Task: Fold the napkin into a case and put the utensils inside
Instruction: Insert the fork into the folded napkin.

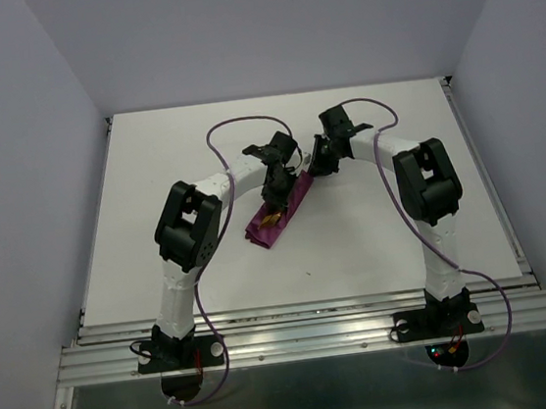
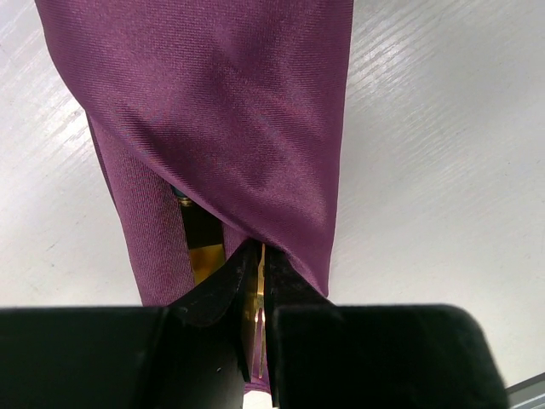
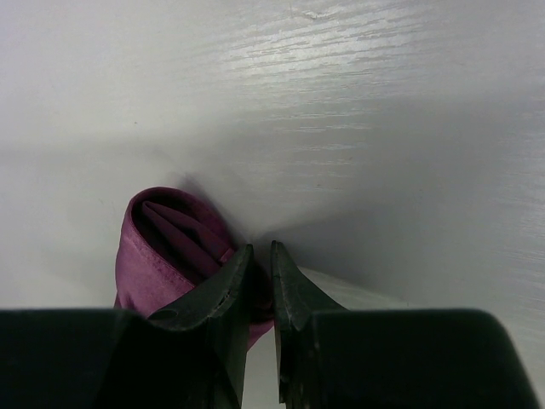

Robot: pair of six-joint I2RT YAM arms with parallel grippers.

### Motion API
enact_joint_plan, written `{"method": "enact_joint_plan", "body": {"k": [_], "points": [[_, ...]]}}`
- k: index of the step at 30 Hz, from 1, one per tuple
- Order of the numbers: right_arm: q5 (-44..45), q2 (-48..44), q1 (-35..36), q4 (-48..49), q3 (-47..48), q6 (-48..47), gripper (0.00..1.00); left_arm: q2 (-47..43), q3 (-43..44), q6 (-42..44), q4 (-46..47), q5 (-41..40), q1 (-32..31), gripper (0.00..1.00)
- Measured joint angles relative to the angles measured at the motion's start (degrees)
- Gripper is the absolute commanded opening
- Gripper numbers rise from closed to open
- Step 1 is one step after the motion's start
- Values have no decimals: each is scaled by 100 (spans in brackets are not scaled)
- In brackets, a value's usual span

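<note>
Two arms, one item. In the top view we logged the case (image 1: 288, 203), the napkin folded into a narrow plum strip, near the middle of the table (image 1: 405, 239). Its long axis ran from between 7 and 8 o'clock to between 1 and 2 o'clock.

- Utensils (image 1: 271, 220): gold showed at the strip's 7-to-8 o'clock end, lying along the same axis. The rest was hidden in the cloth.
- Left gripper (image 1: 274, 193): over the strip's middle, and the nearer arm to the gold. Its own camera showed the jaws drawn close on a gold sliver. We judged this a pinch on the utensils.
- Right gripper (image 1: 318, 165): at the strip's far end, toward 1 to 2 o'clock. The jaws were nearly together with the rolled cloth end held between them.
- Room: bare table lay on every side, all edges well apart.
- Judgement: any further seating would run along the axis toward 1 to 2 o'clock. The cloth might slide unless the far end stayed held.
</note>
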Motion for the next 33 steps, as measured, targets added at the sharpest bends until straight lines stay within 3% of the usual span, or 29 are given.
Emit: {"method": "enact_joint_plan", "body": {"k": [4,5,6,18,21,24,25,33], "points": [[22,-22,22,-2,-22,7,20,0,0,0,13,11,0,18],[24,-22,28,-2,-24,7,21,0,0,0,15,11,0,22],[31,-28,35,-2,-28,7,22,0,0,0,17,11,0,35],[1139,-656,74,-356,-339,352,23,-656,-153,-208,-22,-262,15,36],[1224,-1093,74,-286,-535,417,20,-1029,-264,-299,-2,-260,42,32],[1224,-1357,118,-243,-579,415,5,-1397,-485,-404,72,-260,107,12],[1200,-1416,186,-173,-581,411,1,-1565,-686,-439,160,-256,144,0],[822,-1325,914,48,-715,337,1,-2210,-2264,-857,527,-98,553,0]]}}
